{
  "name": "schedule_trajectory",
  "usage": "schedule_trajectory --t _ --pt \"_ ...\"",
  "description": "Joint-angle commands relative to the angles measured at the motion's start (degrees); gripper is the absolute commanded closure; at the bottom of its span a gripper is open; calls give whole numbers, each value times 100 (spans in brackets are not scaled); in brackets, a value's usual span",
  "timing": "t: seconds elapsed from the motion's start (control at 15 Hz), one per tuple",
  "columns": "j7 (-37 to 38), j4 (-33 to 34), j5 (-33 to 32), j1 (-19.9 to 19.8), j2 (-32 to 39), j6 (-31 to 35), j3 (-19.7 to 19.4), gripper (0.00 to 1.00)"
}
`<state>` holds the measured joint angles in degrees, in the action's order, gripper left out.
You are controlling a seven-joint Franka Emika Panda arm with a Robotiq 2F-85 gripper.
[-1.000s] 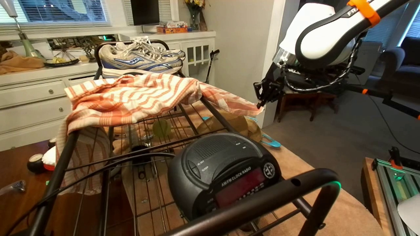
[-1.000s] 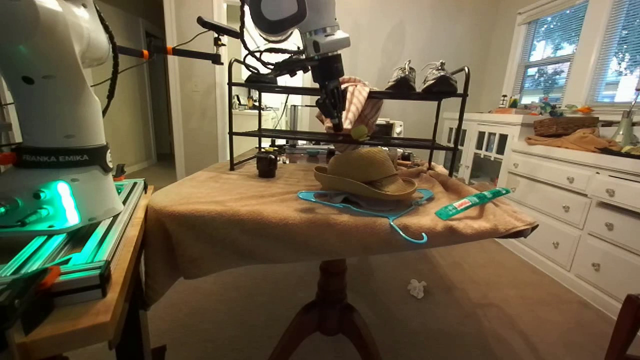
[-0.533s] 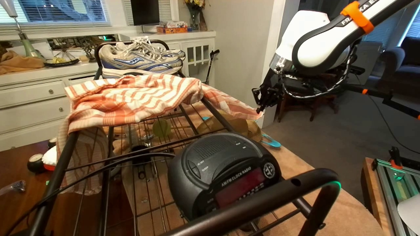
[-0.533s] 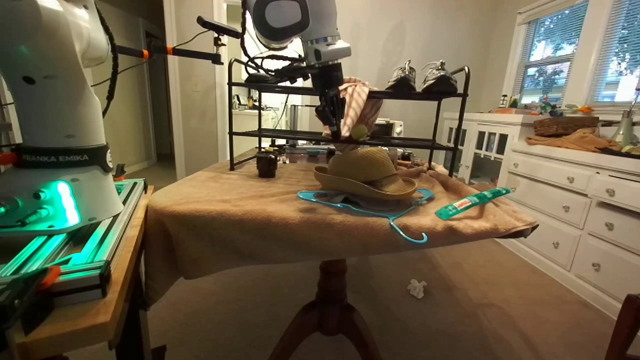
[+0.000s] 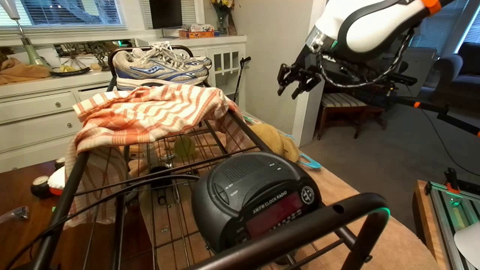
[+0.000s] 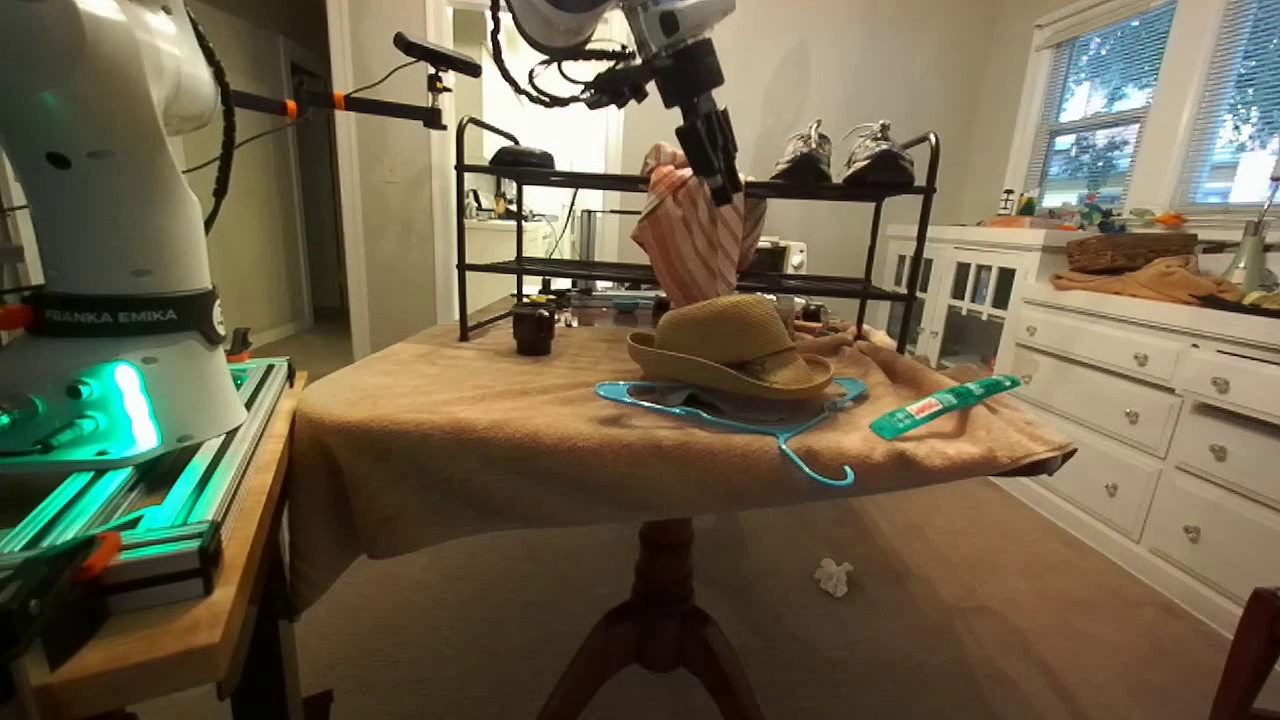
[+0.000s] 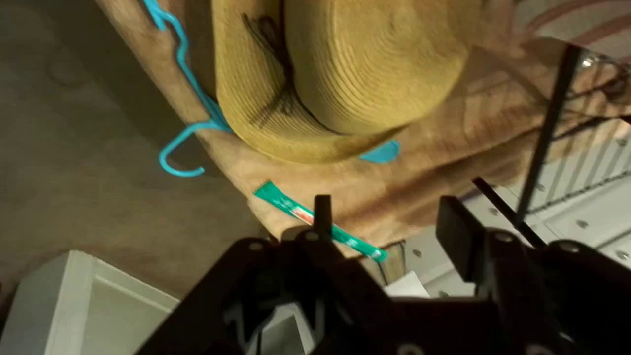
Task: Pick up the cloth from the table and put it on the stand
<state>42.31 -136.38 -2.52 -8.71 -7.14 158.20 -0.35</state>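
Observation:
The orange-and-cream cloth [image 5: 157, 116] lies draped over the top shelf of the black wire stand [image 5: 300, 230], with ends hanging down on both sides. In an exterior view the near end of the cloth [image 6: 690, 240] hangs in front of the stand [image 6: 590, 180], reaching down behind the hat. My gripper [image 5: 288, 93] is in the air by the top of that end, overlapping it in this view. In the wrist view the gripper [image 7: 389, 222] has its fingers spread with nothing between them; a bit of cloth [image 7: 586, 22] shows top right. Brown table [image 5: 15, 240] shows lower left.
On the stand's top shelf sit a clock radio [image 5: 258, 202] and sneakers [image 5: 161, 67]. Below the gripper, a straw hat [image 6: 730, 345] rests on a blue hanger [image 6: 690, 408] over a tan cover [image 6: 450, 400]. A green packet [image 6: 945, 407] lies near the table edge.
The gripper has opened and let go of the cloth's corner, which has dropped to hang against the stand. The arm first dipped slightly, then rose, ending nearer the sneakers' side.

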Motion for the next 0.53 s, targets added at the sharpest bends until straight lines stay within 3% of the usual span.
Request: schedule_trajectory --t 0.0,0.07,0.13,0.47 --pt "-504 102 440 332 -709 -11 46 11" --pt "-720 143 622 448 -861 -37 58 2" --pt "-935 172 871 596 -1057 -171 61 0" --pt "-1126 492 1677 914 -1646 -976 136 0"
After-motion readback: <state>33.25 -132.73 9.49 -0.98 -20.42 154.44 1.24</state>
